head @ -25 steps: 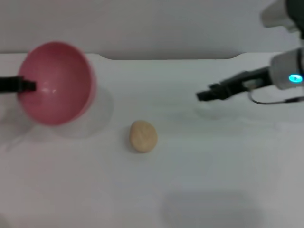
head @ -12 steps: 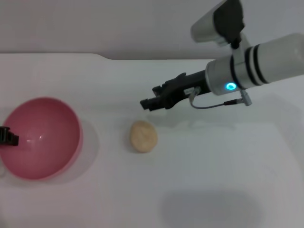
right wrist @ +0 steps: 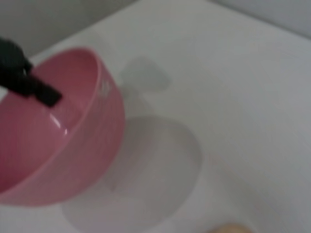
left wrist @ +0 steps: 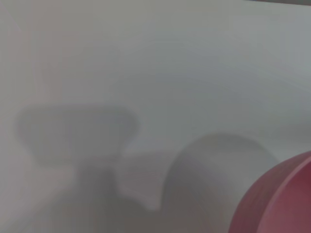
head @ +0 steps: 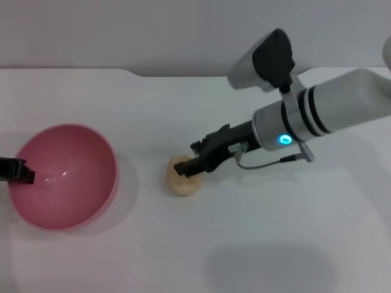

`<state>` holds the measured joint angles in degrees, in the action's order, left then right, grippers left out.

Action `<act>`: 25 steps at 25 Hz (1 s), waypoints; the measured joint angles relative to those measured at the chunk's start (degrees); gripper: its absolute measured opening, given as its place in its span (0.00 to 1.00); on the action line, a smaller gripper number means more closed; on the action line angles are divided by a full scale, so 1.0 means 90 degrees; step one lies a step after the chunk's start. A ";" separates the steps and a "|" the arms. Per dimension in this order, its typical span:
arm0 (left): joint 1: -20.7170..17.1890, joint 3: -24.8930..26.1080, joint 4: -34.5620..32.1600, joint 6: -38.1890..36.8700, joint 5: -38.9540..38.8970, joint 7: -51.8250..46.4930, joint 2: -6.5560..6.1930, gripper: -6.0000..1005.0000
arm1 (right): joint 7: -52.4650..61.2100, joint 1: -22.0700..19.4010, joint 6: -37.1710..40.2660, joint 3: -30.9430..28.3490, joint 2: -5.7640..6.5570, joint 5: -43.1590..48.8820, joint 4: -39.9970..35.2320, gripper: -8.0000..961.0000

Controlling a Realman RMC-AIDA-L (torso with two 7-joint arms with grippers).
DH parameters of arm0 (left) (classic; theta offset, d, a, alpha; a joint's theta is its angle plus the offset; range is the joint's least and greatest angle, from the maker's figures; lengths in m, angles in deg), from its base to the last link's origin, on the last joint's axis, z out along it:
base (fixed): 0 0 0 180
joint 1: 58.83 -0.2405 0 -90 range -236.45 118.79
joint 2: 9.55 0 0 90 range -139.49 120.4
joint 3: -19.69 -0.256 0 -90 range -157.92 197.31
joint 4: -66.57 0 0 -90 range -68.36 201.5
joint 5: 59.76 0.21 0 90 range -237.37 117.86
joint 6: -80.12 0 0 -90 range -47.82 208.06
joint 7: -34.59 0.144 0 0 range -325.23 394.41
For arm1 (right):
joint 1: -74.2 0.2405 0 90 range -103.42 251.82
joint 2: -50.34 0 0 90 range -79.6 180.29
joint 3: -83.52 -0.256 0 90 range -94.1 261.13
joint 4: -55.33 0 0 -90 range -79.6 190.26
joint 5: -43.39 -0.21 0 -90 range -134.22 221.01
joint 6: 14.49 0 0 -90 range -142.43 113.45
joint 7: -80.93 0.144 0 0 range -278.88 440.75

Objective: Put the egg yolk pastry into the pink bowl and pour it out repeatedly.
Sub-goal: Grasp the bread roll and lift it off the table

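Right gripper [head: 189, 166] at egg yolk pastry [head: 182, 182], closure unclear; left gripper [head: 24, 171] grips empty pink bowl [head: 73, 183] rim.

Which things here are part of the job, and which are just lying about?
Job: egg yolk pastry under the right gripper; pink bowl, empty, held at its rim by the left gripper.
Lying about: nothing besides the white table.

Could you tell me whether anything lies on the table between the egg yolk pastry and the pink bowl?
Nothing visible: only bare white table separates the egg yolk pastry from the pink bowl.
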<state>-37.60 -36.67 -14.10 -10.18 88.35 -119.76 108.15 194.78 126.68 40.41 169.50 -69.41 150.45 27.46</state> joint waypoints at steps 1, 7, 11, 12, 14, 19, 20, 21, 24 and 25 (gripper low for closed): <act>0.0023 -0.0022 -0.0010 -0.0008 0.0000 -0.0005 0.0001 0.00 | 0.0002 -0.0014 -0.0055 0.0093 -0.0005 -0.0031 0.0018 0.69; 0.0131 -0.0113 -0.0021 -0.0023 0.0006 -0.0011 0.0004 0.00 | 0.0007 -0.0142 -0.0513 0.0678 -0.0009 -0.0490 0.0094 0.68; 0.0208 -0.0172 -0.0021 -0.0027 0.0009 -0.0014 0.0007 0.00 | 0.0009 -0.0142 -0.0682 0.0879 -0.0008 -0.0657 0.0137 0.68; 0.0219 -0.0173 -0.0021 -0.0028 0.0009 -0.0014 0.0007 0.00 | 0.0008 -0.0142 -0.0727 0.0984 -0.0008 -0.0764 0.0151 0.68; 0.0237 -0.0180 -0.0017 -0.0029 0.0009 -0.0015 0.0009 0.00 | 0.0008 -0.0132 -0.0867 0.1215 -0.0008 -0.1030 0.0196 0.68; 0.0281 -0.0209 -0.0015 -0.0033 0.0009 -0.0018 0.0009 0.00 | 0.0008 -0.0124 -0.0954 0.1575 -0.0005 -0.1465 0.0243 0.68; 0.0286 -0.0212 -0.0015 -0.0034 0.0009 -0.0018 0.0009 0.00 | 0.0008 -0.0131 -0.0963 0.1610 -0.0005 -0.1550 0.0244 0.65; 0.0287 -0.0216 -0.0015 -0.0036 0.0009 -0.0018 0.0009 0.00 | 0.0009 -0.0137 -0.0977 0.1639 -0.0005 -0.1623 0.0252 0.63; 0.0302 -0.0264 -0.0015 -0.0036 0.0008 -0.0018 0.0009 0.00 | 0.0009 -0.0144 -0.0988 0.1663 0.0010 -0.1658 0.0271 0.55; 0.0306 -0.0282 -0.0015 -0.0036 0.0008 -0.0018 0.0009 0.00 | 0.0010 -0.0152 -0.0983 0.1670 0.0019 -0.1658 0.0273 0.52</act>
<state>-34.84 -39.21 -14.24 -10.51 88.42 -119.92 108.23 194.87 125.32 31.56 184.53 -69.24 135.53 29.92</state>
